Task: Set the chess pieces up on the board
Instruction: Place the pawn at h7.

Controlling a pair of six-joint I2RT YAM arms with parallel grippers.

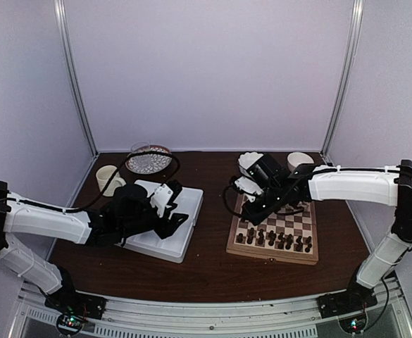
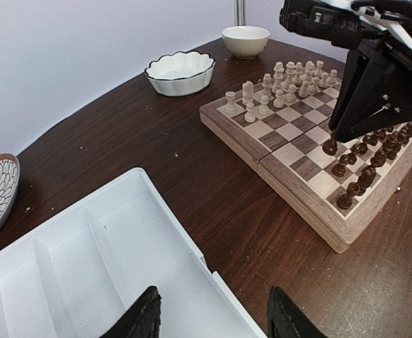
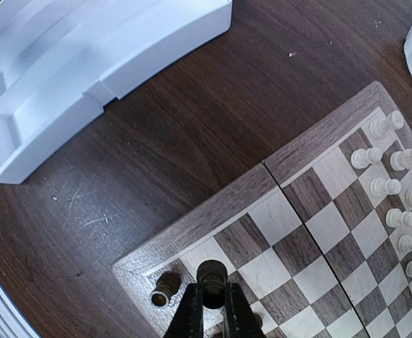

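Note:
The board (image 1: 272,255) lies right of centre, with dark chess pieces (image 1: 276,239) in its near rows and cream ones (image 2: 283,84) along its far side. My right gripper (image 3: 212,303) is shut on a dark piece (image 3: 212,273), upright just over a square near the board's left corner (image 3: 213,218). Another dark piece (image 3: 165,289) stands on the corner square beside it. The left wrist view shows the same held piece (image 2: 330,146) low over the board (image 2: 311,204). My left gripper (image 2: 216,320) hangs open and holds nothing above the white tray's right rim (image 2: 220,289).
The white divided tray (image 1: 149,243) sits left of the board, under my left arm. Behind it are a patterned plate (image 1: 149,160) and a cream cup (image 1: 109,178). A scalloped white bowl (image 2: 181,70) and a small cream bowl (image 2: 245,40) stand beyond the board.

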